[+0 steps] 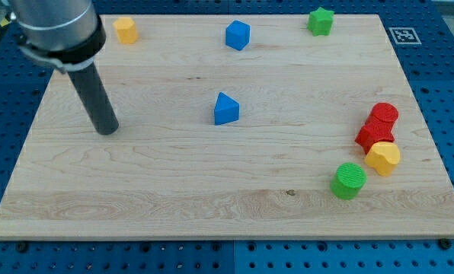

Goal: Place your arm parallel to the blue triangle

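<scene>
The blue triangle [225, 109] lies near the middle of the wooden board [174, 190]. My tip [107, 130] rests on the board well to the triangle's left, at about the same height in the view, with bare wood between them. The dark rod rises from the tip up toward the view's top left corner. A blue cube-like block [238, 35] sits near the board's top edge, above the triangle.
A yellow block [126, 30] lies at the top left and a green star-like block [321, 20] at the top right. At the right are two touching red blocks [378, 125], a yellow heart-shaped block [383, 157] and a green cylinder [349, 180].
</scene>
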